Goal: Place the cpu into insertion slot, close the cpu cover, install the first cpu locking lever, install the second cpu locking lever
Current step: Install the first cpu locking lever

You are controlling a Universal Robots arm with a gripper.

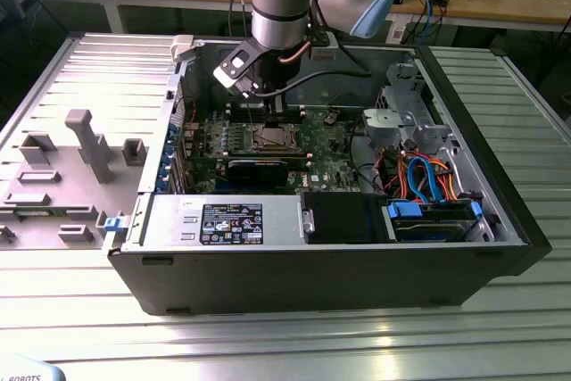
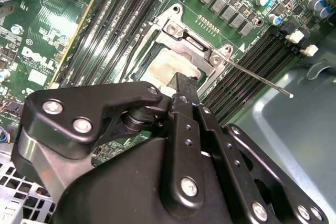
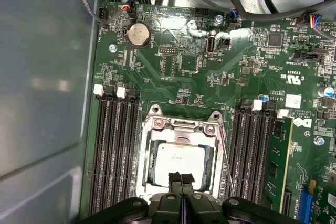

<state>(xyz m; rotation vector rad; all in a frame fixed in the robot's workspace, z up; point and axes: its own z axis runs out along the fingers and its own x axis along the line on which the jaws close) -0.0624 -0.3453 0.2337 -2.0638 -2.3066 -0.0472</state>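
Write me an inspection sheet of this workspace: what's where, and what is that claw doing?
Surface: ribbed metal table, open computer case on it.
Job's things: cpu sits in the insertion slot; cpu cover lies flat around it; one locking lever juts out, unlatched.
Clutter: grey moulded tray at the exterior view's left.
Claw: shut, just above the slot's edge.
Cables: orange and blue bundle inside the case.
Surroundings: wooden bench behind.

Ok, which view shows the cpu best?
The first wrist view: the cpu lies face-on and nearly whole. The second wrist view shows part of it aslant; the exterior view shows a tiny patch.
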